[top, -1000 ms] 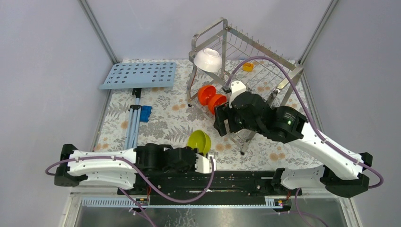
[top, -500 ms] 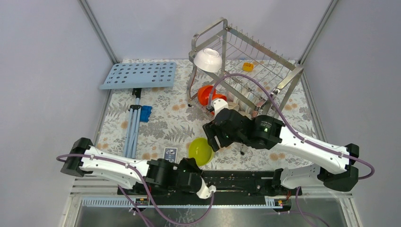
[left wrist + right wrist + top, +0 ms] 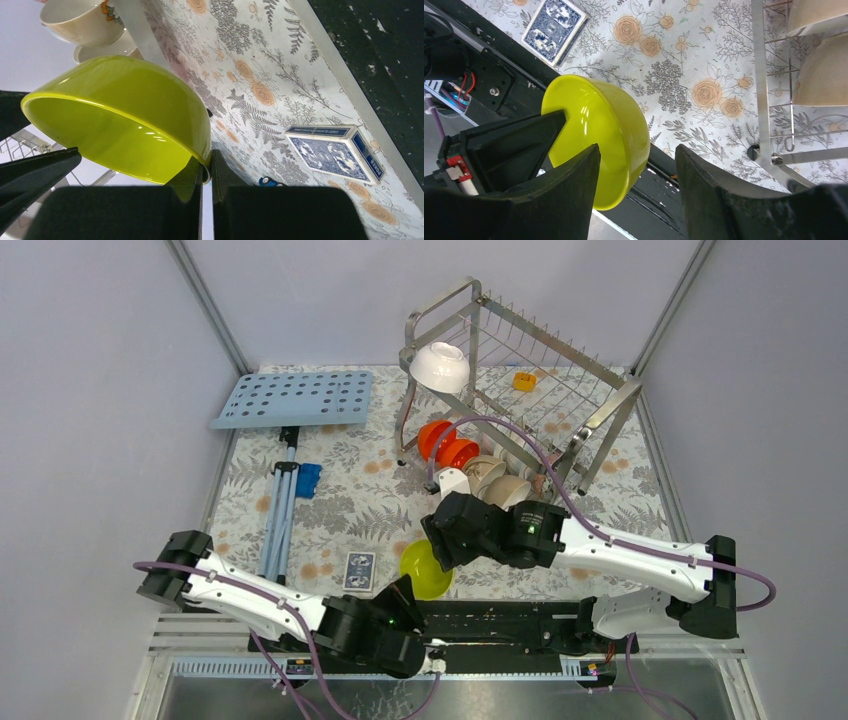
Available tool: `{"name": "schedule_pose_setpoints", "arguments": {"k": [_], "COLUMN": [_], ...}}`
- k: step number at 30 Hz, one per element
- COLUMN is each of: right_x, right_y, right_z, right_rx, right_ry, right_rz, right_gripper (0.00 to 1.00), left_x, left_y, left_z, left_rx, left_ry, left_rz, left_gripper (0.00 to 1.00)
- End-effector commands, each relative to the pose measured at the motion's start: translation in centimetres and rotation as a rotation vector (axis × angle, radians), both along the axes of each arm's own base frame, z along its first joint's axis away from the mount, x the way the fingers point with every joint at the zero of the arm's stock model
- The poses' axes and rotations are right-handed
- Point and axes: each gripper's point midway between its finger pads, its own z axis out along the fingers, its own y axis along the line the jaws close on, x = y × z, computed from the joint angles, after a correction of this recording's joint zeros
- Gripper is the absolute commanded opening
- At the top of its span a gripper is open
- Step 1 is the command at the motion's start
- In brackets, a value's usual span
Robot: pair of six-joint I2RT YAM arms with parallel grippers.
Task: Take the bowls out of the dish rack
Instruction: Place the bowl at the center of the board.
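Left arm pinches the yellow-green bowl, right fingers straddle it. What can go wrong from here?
1. The left fingers grip only the rim of the yellow-green bowl; a nudge from the open right fingers may twist it loose.
2. It hangs tilted near the front edge of the table; if dropped, it may roll off onto the black base rail.

the left gripper (image 3: 206, 169) pinches the yellow-green bowl (image 3: 120, 117) by its rim, a blue card box (image 3: 332, 150) lying on the floral cloth (image 3: 260, 65).
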Motion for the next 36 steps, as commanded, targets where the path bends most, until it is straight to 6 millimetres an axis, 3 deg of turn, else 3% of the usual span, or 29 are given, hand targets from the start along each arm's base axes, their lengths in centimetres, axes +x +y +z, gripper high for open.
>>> {"name": "schedule_pose_setpoints", "arguments": {"k": [1,31,36], "right_x": [0.1,-0.7,-1.0], "right_y": [1.5,1.1,1.3], "right_z": [0.2,-4.4,-4.6], "right_rx": [0.074,-0.059,-0.060], "right_ry": [-0.003,0.020,0.028], "right_rz": [-0.037,-0.039,-0.032], "right_gripper": [0.63,0.37,0.28], "left_x": [-0.2,-1.7,-1.7], "left_y": [-0.2,-0.2,-0.2], "left_z": [0.6,-0.1,-0.2], "left_rx": [0.026,0.017,0.009], "left_ry": [-0.016,0.070,0.078], "left_rz": [-0.008,0.017,0.028], "left_gripper": [0.00,0.00,0.00]}}
